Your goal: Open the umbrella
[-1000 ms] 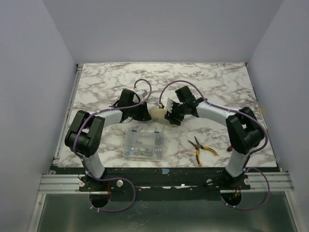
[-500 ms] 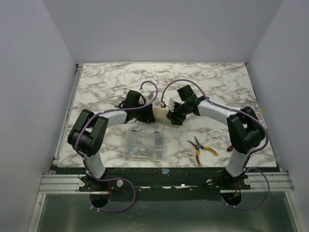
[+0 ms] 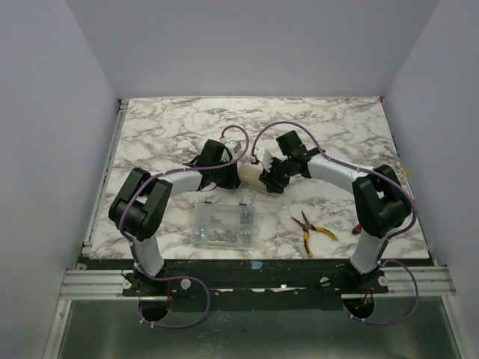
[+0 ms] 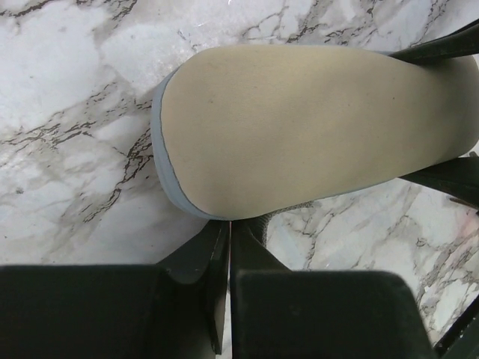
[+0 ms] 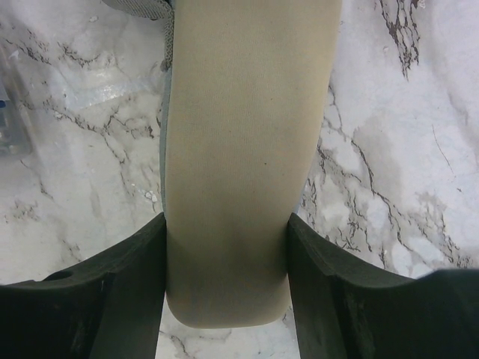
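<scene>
The umbrella (image 3: 249, 175) is a bundled oblong in a cream sleeve, lying on the marble table between the two grippers. My right gripper (image 5: 227, 224) is shut on one end of it, with a black finger (image 5: 135, 258) pressed against each side of the sleeve (image 5: 236, 134). My left gripper (image 4: 230, 224) is at the long edge of the umbrella (image 4: 314, 127), near its other, rounded end. Its jaws stand together with only a hairline gap, and the tips touch the sleeve's grey-edged rim. A bit of grey mesh (image 4: 281, 215) shows beside the right finger. I cannot tell whether cloth is pinched.
A clear plastic box of screws (image 3: 223, 224) lies on the table in front of the umbrella. Yellow-handled pliers (image 3: 310, 230) lie to the right of the box, near my right arm's base. Grey walls enclose the table on three sides.
My left arm has moved right, up against the umbrella, and its jaws have closed. The right gripper kept its hold on the umbrella and barely shifted.
</scene>
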Controlling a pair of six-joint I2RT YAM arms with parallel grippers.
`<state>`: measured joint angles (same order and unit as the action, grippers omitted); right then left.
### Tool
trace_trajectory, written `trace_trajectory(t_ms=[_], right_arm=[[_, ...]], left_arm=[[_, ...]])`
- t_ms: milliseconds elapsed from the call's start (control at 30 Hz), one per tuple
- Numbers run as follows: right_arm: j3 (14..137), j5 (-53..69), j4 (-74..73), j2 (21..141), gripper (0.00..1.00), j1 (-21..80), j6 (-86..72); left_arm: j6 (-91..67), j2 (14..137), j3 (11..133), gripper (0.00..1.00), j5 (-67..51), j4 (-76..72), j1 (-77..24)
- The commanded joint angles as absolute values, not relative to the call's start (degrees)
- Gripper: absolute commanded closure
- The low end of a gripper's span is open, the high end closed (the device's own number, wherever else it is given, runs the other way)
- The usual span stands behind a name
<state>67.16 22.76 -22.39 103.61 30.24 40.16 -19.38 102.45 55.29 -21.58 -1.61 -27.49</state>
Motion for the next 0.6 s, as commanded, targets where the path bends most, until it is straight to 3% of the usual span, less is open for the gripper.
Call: trace_trajectory(t_ms=[0, 567], right_arm=[[66.23, 27.34, -29.0, 105.82, 0.49, 31.02, 38.95], [63.24, 25.93, -29.79, 104.24, 0.52, 30.01, 41.67]], left_arm=[[-20.43, 103.5, 57.36, 1.0, -21.1, -6.41, -27.99], [-21.42, 98.0, 53.34, 1.0, -17.15, -5.54, -22.02]])
